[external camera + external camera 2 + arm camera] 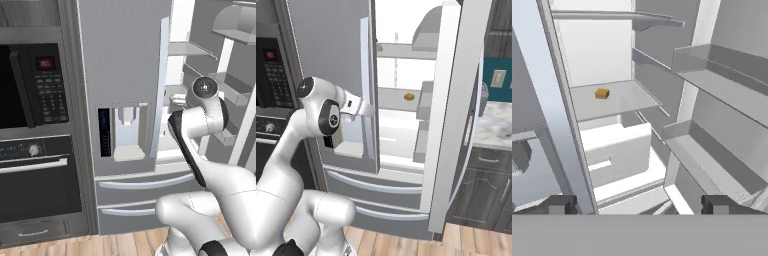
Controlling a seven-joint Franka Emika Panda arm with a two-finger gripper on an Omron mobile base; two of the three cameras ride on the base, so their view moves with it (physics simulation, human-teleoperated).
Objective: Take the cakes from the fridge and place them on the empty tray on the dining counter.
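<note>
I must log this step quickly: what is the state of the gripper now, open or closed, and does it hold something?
Gripper: open, jaws wide apart, holding nothing.

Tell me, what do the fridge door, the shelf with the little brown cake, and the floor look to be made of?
The fridge door looks like brushed steel: flat grey, faint sheen. The shelf under the cake looks like pale, smooth plastic or frosted glass; I can't tell which. The floor looks like light wood planks, with visible board seams.
</note>
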